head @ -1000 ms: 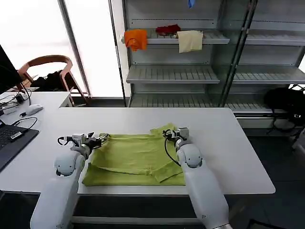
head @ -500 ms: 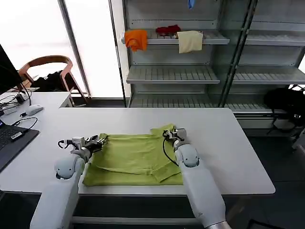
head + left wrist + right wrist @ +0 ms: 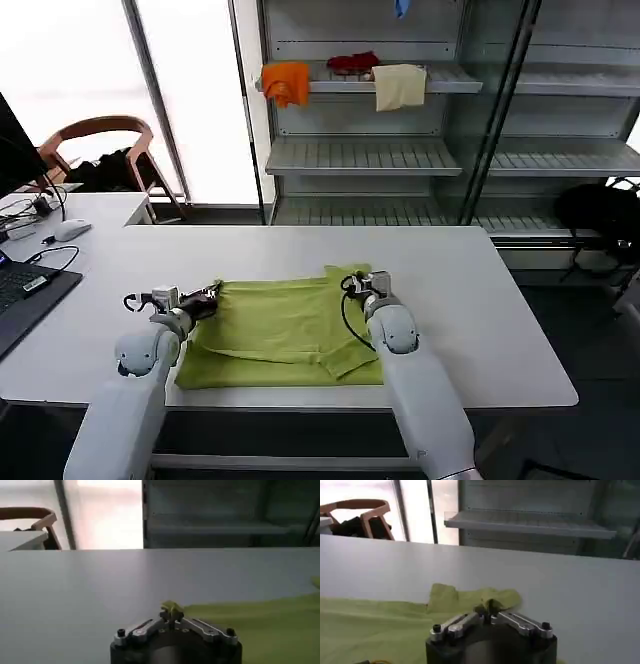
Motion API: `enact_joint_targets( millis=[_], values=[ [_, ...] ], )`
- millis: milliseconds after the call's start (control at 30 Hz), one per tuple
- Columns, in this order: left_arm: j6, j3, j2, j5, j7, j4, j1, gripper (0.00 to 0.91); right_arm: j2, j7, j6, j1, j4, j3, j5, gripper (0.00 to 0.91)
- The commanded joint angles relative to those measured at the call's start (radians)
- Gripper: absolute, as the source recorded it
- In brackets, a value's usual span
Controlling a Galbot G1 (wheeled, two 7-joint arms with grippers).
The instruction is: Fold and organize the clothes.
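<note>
two grippers are pinching the far edge of the lime t-shirt (image 3: 285, 330) on the white table (image 3: 480, 300): my left gripper (image 3: 207, 297) is closed on one corner, my right gripper (image 3: 352, 283) on the other, with bunched fabric at its tips. i worry the thin cloth slips out of one pinch, skewing the fold.
</note>
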Motion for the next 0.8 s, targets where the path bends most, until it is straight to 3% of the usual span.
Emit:
enact_joint_targets(
  millis=[33, 500, 800],
  values=[
    [0.000, -0.035, 0.017, -0.113, -0.020, -0.136, 0.031, 0.000, -0.026, 0.017, 0.003, -0.042, 0.151, -0.001, 0.083, 0.000],
    [-0.003, -0.100, 0.031, -0.139, 0.041, -0.348, 0.286, 0.000, -0.105, 0.017, 0.001, -0.271, 0.472, 0.012, 0.108, 0.000],
    [-0.004, -0.135, 0.045, -0.128, 0.076, -0.386, 0.386, 0.000, -0.117, -0.011, 0.003, -0.435, 0.576, 0.027, 0.047, 0.000]
  ],
)
